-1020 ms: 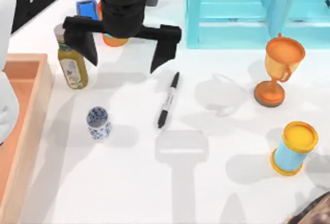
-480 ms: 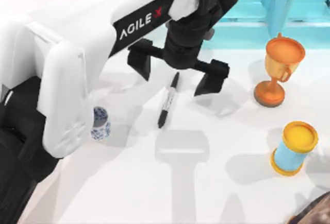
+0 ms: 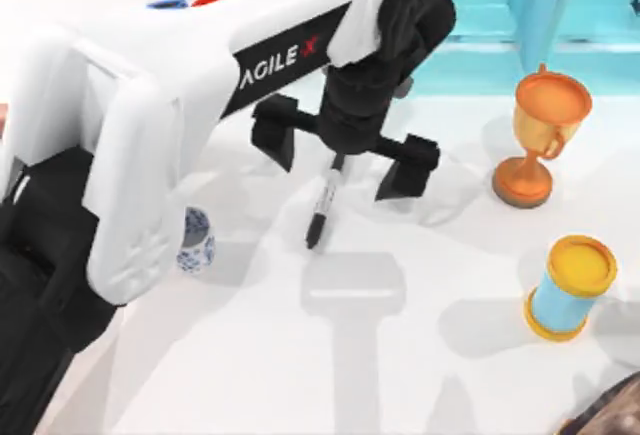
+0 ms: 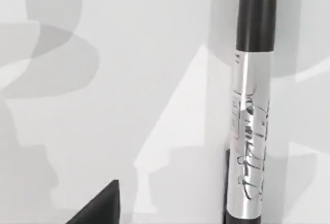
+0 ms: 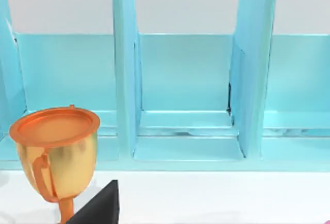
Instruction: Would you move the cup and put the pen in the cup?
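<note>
Left gripper (image 3: 343,156) spread wide over the pen (image 3: 325,200)

Fingers straddle the slim black, silver-banded pen, untouched; speckled cylindrical cup (image 3: 197,240) stands apart.

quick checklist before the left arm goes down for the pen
1. Left tool above the pen: ok, its open fingers straddle the pen's upper end.
2. Pen flat on the table: ok, seen also in the left wrist view.
3. Nothing crowding the pen: ok, the trophy stands well off.
4. Cup upright: ok, though partly hidden by the arm.
5. Cup moved yet: cannot tell.
6. Right tool out of the way: ok, facing the blue shelf.
</note>
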`<action>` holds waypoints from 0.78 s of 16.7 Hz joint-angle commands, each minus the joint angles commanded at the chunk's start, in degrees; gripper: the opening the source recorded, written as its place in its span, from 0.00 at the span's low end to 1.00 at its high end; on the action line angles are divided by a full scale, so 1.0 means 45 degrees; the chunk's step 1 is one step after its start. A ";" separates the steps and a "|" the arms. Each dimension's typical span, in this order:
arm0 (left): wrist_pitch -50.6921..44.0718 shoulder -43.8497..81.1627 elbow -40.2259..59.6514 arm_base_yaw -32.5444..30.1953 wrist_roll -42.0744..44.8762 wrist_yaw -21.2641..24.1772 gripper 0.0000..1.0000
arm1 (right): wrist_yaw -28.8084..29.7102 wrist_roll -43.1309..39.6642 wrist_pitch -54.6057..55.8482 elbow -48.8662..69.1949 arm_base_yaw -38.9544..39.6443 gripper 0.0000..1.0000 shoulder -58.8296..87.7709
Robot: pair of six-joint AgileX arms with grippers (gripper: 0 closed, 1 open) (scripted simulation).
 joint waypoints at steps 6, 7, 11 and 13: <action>0.2530 0.0532 -0.1940 0.0269 0.0278 0.0014 1.00 | 0.0000 0.0000 0.0000 0.0000 0.0000 1.00 0.0000; 0.2647 0.0559 -0.2036 0.0282 0.0292 0.0015 1.00 | 0.0000 0.0000 0.0000 0.0000 0.0000 1.00 0.0000; 0.2656 0.0561 -0.2044 0.0283 0.0293 0.0015 1.00 | 0.0000 0.0000 0.0000 0.0000 0.0000 1.00 0.0000; 0.2656 0.0561 -0.2044 0.0283 0.0293 0.0015 0.85 | 0.0000 0.0000 0.0000 0.0000 0.0000 1.00 0.0000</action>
